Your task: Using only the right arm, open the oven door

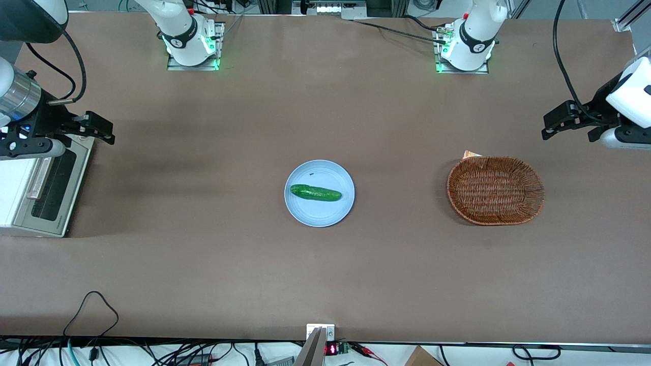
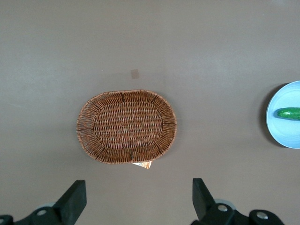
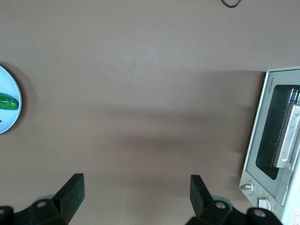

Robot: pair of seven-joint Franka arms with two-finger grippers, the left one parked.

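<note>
The right arm's pincer hangs above the table with its two black fingers spread wide apart and nothing between them. Closest to it is the toaster oven at the working arm's end of the table, standing just beside and below the pincer. The oven door is shut flat against the front, its dark glass window framed in silver-grey, and its steel bar handle runs along the door's upper edge.

The step in hand, as I judge it, is the approach to that handle. To do it well, the pincer should turn so that the spread fingers straddle the bar across its thin side, near the middle of its length, then close firmly and pull outward and down along the arc of the hinge, not straight out, so the light oven does not slide on the table.

Farther off lies a pale blue plate carrying a cucumber, and farther again, toward the parked arm's end, a wicker basket.

Small writing on the door frame seems to read TOSHIBA; the markings by the knob are too small to read
</note>
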